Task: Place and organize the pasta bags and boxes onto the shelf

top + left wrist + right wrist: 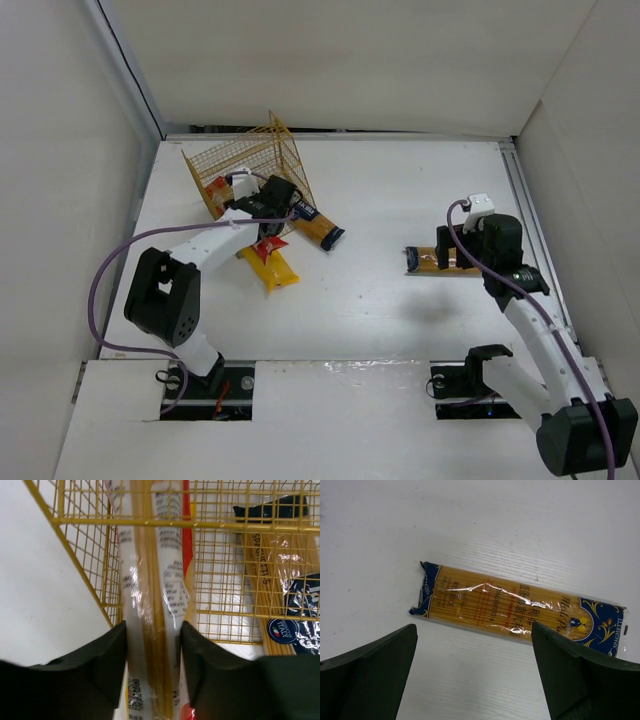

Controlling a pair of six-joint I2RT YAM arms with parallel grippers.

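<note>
The left jaws open around the red-edged clear bag, its end already inside the far-left shelf. Next, I think, finish letting go. The left arm stretches far and low. The right jaws hang spread wide over a blue-ended pack on the worktop, right side.

One rack — two blue-ended packs, one yellow bag, one red-edged bag.

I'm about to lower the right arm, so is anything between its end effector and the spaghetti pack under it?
Nothing visible. The right end effector hangs open over the spaghetti pack, which lies alone on the white table.
</note>
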